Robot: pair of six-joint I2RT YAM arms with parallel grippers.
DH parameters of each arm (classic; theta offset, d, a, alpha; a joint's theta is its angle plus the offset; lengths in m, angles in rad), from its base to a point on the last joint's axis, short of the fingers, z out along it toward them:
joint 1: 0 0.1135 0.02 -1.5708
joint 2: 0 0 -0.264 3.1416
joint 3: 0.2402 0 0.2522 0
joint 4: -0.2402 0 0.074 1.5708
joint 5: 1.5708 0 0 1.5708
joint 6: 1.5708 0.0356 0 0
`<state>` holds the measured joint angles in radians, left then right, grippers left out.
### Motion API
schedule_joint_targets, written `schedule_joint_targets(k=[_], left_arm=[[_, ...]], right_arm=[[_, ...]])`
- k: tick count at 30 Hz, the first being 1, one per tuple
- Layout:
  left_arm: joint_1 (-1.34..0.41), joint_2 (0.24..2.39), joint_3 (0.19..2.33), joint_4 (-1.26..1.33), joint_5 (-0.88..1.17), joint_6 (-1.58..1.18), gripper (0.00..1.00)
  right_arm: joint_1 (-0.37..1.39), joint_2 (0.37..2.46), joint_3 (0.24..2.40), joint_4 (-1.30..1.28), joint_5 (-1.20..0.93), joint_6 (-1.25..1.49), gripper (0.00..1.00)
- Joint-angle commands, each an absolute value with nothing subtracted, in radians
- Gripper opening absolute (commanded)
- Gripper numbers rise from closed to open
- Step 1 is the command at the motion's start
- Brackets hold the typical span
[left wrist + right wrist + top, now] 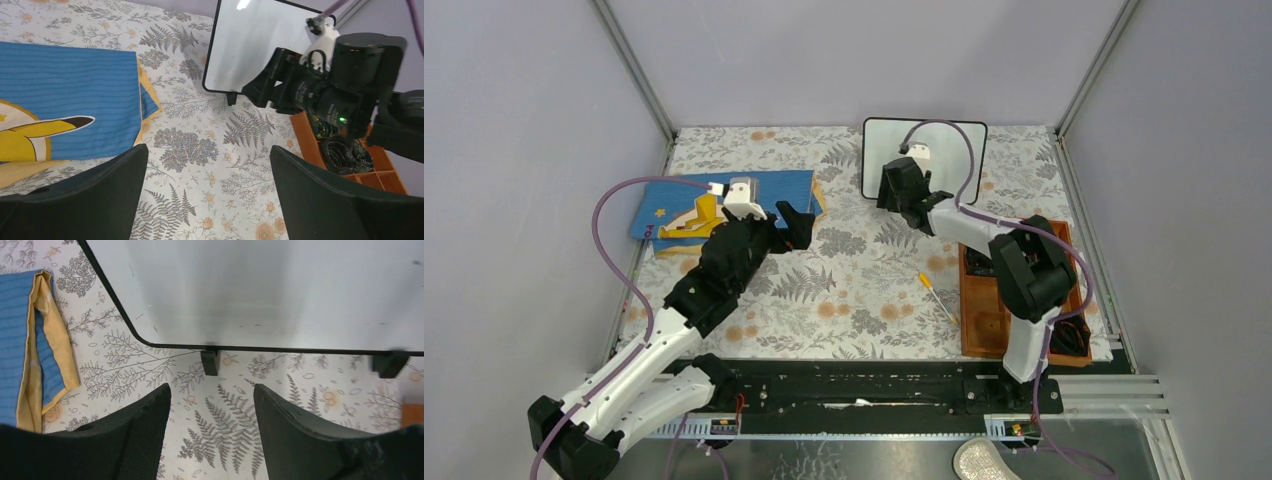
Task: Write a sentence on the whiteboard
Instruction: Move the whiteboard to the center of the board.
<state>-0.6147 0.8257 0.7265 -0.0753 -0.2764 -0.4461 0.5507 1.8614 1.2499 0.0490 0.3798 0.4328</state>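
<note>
Left side: left tool hangs over the near edge of the blue mat with the yellow figure. Its jaws are spread wide with nothing between them. My read is that it is parked there to stay out of the other arm's way.

Centre back: the whiteboard stands upright on its black feet at the far edge of the patterned desk, face toward the arms. That suits writing from the front. The right wrist view shows two feet under the lower frame. I see no orange words on the white face in any view, only faint specks, so I judge the sentence not yet begun.

Just in front of the board: right tool points at its lower edge, close to it but not touching as far as I can tell. The jaws are partly apart and empty, with no pen in them.

Right of centre: a thin pen with an orange end lies flat on the desk, just beside the wooden tray, well apart from both tools. I take it for the writing pen. If so, the right arm must come back for it.

Far right: the tray sits by the right arm's base, with dark items in its compartments that I cannot identify.

Count: two arms, two tools, one board, one mat, one pen, one tray, no written words.
</note>
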Motion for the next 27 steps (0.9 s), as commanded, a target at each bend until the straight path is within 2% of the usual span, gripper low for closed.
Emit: schedule_joint_targets(k=[1, 7, 27], left_arm=[[-0.62, 0.824, 0.722, -0.033, -0.283, -0.442, 0.99], [-0.621, 0.827, 0.722, -0.034, -0.286, -0.445, 0.99], [-0.627, 0.828, 0.72, -0.027, -0.281, -0.452, 0.99]], right_arm=[[0.58, 1.931, 1.354, 0.046, 0.401, 0.454, 0.69], [0.591, 2.016, 1.43, -0.019, 0.467, 0.481, 0.68], [0.591, 2.134, 1.521, -0.06, 0.507, 0.474, 0.5]])
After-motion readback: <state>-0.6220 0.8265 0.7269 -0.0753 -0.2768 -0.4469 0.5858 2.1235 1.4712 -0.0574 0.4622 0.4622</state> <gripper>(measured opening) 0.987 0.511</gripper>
